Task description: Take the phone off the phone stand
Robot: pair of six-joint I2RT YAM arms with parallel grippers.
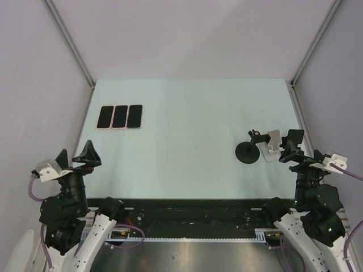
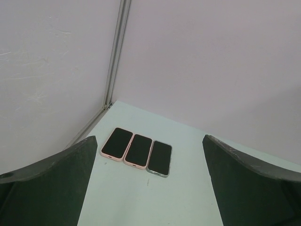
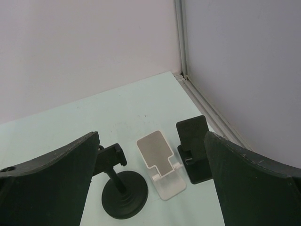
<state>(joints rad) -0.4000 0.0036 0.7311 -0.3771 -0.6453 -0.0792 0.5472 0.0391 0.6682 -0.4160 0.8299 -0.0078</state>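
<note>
**A:** So, where are the phones lying?

**B:** All 3 phones (image 1: 119,117) are lying flat in a tight row, screens up, at the far left of the table (image 1: 187,107). They are sitting well apart from the stands on the right.

**A:** What is the top view giving that the wrists are not?

**B:** It is showing both groups at once. The left wrist is seeing only the phones (image 2: 138,150). Up close, 2 are wearing pink cases and the right one a grey-green case. The right wrist is seeing only the stands.

**A:** And those?

**B:** 3 are standing in a row: a round stand (image 3: 121,188) with a clamp head on a post, a white stand (image 3: 160,165), then a black stand (image 3: 194,146) nearest the side wall (image 3: 244,61). The white and black ones are sitting just beside each other; I cannot tell if they are touching.

**A:** Is anything getting in the way?

**B:** From above, the right gripper (image 1: 303,156) is overlapping part of the black stand (image 1: 294,136). Its wrist view is showing the stands ahead of the fingers, not touching them.

**A:** How are the grippers standing?

**B:** The right gripper's jaws are spread wide, gripping nothing. The left gripper (image 1: 75,157) is hovering at the near left, jaws equally wide apart and empty.

**A:** Is any writing showing?

**B:** The screens are showing dark, and any marks are too small to tell.
</note>
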